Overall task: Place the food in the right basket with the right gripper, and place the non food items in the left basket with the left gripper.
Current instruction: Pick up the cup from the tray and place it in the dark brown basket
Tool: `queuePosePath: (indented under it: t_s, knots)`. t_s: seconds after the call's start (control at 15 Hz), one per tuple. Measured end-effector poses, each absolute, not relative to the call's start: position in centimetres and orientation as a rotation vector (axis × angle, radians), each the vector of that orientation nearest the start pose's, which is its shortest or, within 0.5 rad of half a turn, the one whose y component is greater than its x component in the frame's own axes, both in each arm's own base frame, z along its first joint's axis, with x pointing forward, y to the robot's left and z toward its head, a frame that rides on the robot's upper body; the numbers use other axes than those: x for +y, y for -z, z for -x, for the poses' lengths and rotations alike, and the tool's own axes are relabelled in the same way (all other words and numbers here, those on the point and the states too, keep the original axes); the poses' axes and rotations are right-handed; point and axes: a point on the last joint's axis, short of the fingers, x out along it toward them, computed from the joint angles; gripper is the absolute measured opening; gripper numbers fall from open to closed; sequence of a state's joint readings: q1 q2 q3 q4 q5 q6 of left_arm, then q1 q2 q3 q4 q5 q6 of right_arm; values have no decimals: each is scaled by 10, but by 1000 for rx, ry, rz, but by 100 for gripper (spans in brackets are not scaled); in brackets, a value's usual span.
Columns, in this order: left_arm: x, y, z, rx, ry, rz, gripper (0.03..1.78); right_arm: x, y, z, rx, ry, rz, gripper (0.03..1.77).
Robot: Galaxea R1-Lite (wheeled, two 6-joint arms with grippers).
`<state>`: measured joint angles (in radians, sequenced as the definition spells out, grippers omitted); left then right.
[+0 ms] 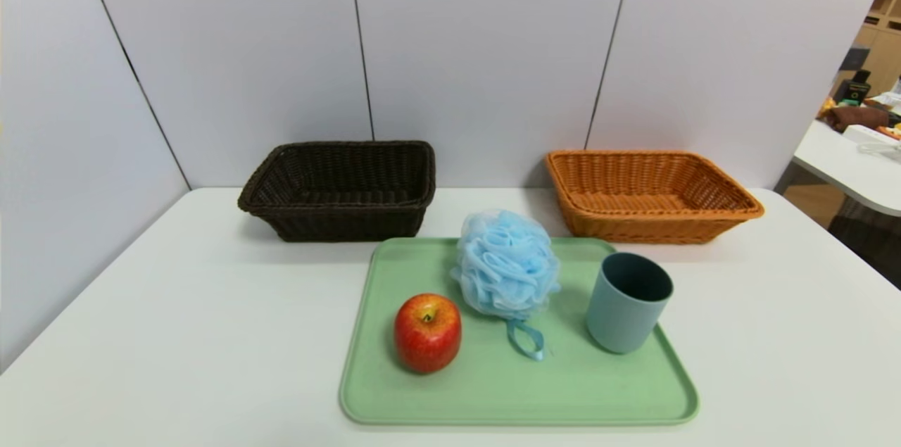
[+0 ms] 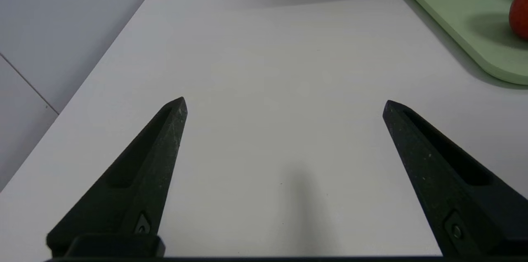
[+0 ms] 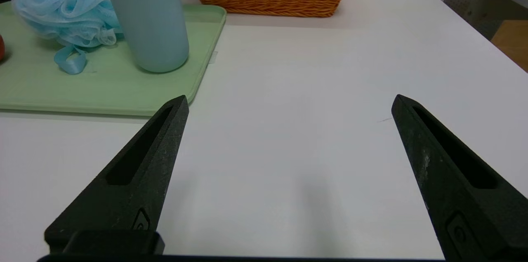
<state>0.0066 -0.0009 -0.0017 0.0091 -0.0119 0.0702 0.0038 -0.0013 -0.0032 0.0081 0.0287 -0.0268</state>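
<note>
L gripper (image 2: 284, 103) over bare table (image 2: 268, 138), R gripper (image 3: 291, 99) likewise, both jaws wide, empty, touching nothing

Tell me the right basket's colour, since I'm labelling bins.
The wicker basket is orange-tan, clearest in the head view.

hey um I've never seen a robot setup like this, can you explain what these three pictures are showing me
It's a two-armed robot. One picture looks down from its head; the others come from cameras on its wrists, each showing that arm's own gripper. The left gripper and right gripper are open above the white table, holding nothing. On a green tray sit a red apple, a fluffy blue bath puff and a blue-grey cup. Behind are two wicker baskets: dark brown on the left, orange-tan on the right.
</note>
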Motion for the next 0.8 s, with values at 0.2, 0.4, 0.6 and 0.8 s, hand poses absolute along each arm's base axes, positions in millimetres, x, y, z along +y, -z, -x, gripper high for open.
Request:
queuePosePath:
  t_s: [0.2, 0.4, 0.6, 0.8]
  knots:
    - [0, -75, 23, 6, 6, -70, 169, 1, -76, 23, 3, -32, 30, 170]
    - [-1, -75, 23, 6, 10, -77, 169, 1, -76, 23, 3, -32, 31, 170]
    - [-1, -75, 23, 5, 10, -80, 169, 1, -76, 23, 2, -32, 35, 170]
    - [0, -75, 23, 7, 3, -70, 169, 1, -76, 23, 2, -30, 27, 170]
